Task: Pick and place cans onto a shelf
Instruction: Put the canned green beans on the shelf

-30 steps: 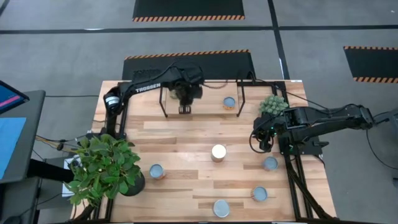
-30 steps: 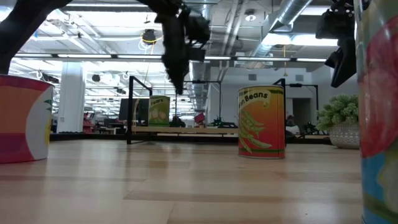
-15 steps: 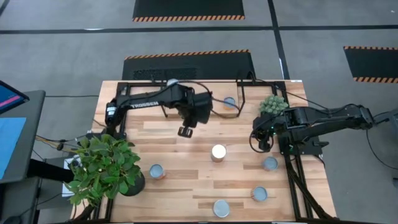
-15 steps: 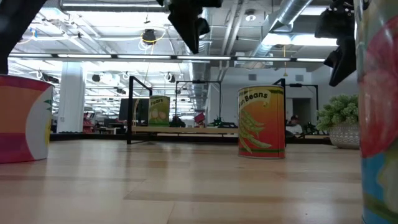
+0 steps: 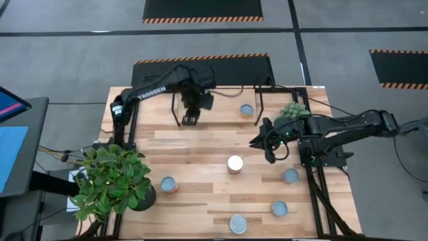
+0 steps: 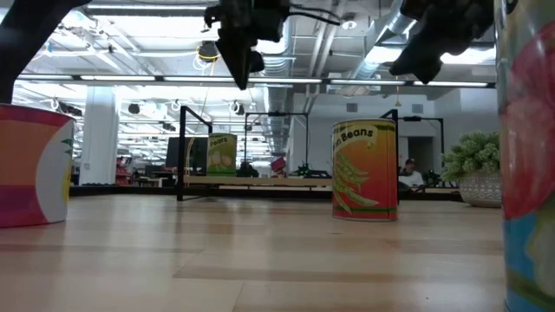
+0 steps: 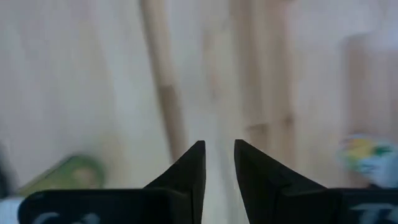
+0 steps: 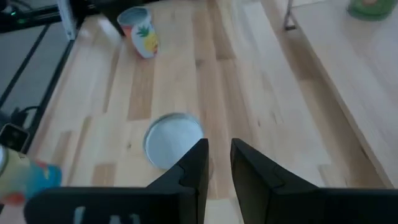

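Broadly, most work is left: the shelf (image 5: 217, 107) along the table's far edge holds one can (image 5: 247, 110) (perhaps another, unclear), while five cans (image 5: 235, 163) stand loose on the tabletop. The left gripper (image 5: 190, 120) hangs at the shelf and the right gripper (image 8: 215, 163) above the middle can, both narrowly parted, holding nothing.

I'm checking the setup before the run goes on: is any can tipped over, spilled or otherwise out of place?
Nothing stands out. The cans on the table stand upright with round tops up, and one stands on the shelf. No spill or damage shows.
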You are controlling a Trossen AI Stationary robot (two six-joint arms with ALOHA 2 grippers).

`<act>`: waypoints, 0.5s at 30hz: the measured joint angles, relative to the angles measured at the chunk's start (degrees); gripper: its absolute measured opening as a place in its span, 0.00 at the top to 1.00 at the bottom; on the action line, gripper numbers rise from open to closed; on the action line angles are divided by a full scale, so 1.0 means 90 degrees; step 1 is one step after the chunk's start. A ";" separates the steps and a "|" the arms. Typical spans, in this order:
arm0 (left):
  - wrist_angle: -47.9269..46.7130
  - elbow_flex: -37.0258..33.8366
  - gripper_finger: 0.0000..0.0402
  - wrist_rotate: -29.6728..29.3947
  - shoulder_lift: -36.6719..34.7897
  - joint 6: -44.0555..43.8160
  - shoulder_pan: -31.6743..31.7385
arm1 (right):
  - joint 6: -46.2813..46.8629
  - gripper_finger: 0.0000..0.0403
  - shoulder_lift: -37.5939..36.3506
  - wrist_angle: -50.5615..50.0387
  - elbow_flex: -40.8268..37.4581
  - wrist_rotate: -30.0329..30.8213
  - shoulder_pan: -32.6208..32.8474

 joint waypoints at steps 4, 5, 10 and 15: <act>0.0043 -0.0067 0.82 0.1076 -0.0003 0.0353 0.0407 | -0.0395 0.77 0.0527 -0.0380 0.0445 -0.0313 0.0000; 0.0060 -0.0145 0.83 0.1153 -0.0006 0.0439 0.0440 | -0.0478 0.77 0.0678 -0.0526 0.0566 -0.0315 0.0000; 0.0062 -0.0704 0.88 0.1248 -0.0002 0.0665 0.0504 | -0.0989 0.77 0.1497 -0.1286 0.1256 -0.0310 -0.0070; 0.0023 -0.1662 0.95 0.1509 -0.0165 0.0945 0.0610 | -0.1114 0.77 0.2098 -0.1788 0.1801 -0.0313 -0.0102</act>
